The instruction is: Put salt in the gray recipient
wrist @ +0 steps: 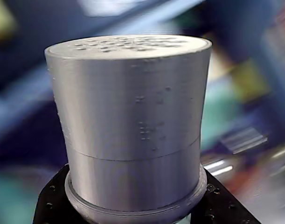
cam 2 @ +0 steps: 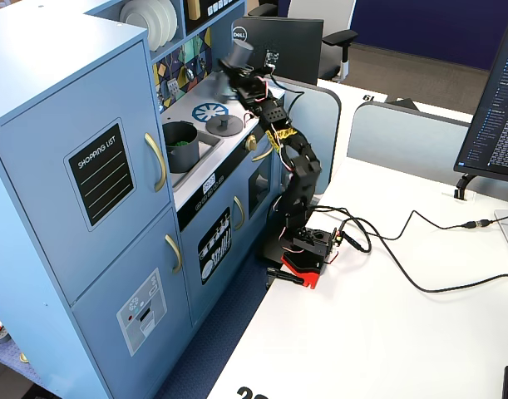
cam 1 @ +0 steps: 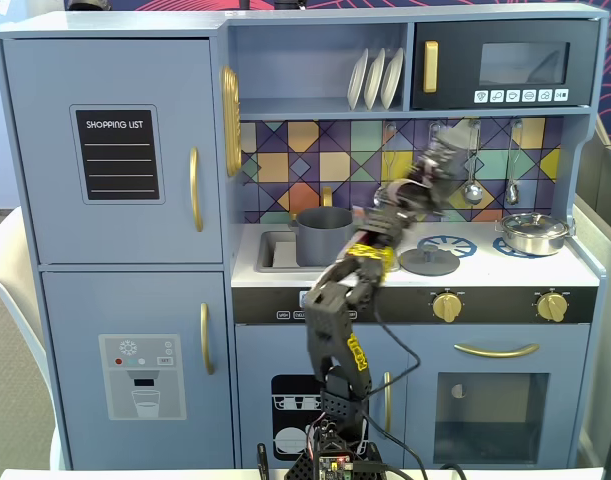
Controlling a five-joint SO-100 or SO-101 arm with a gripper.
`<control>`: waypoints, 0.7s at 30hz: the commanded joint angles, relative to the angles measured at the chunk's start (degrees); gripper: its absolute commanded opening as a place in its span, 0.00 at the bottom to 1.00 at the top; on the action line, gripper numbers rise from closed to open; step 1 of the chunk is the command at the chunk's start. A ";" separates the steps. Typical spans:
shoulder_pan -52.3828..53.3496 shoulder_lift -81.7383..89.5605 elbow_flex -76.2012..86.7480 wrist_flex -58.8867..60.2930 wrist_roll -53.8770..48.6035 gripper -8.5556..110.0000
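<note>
One fixed cam faces the toy kitchen (cam 1: 405,250) head-on, another from my left side, high up; wrist cam's super close on the shaker (wrist: 133,126).

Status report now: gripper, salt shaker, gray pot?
Gripper shut on salt shaker, raised over the stove. Gray pot in sink, open, lid beside it. Nothing in the way.

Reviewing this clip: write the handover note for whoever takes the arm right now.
Gripper: jaws shut on the salt shaker, raised above the stovetop in front of the tiled backsplash; wrist view shows its perforated top.
Gray pot: in the sink, uncovered; its lid lies on the counter beside it.
Done: shaker picked up.
Left: carry the shaker over the pot, tip and shake it. Whether any salt is already in cannot be told.
</note>
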 commanded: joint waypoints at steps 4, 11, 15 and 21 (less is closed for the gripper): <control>-15.82 10.90 -6.06 17.84 43.86 0.07; -29.18 6.42 -7.82 21.71 72.95 0.07; -34.54 2.99 -10.55 20.48 81.30 0.07; -38.58 0.62 -10.37 16.52 92.81 0.07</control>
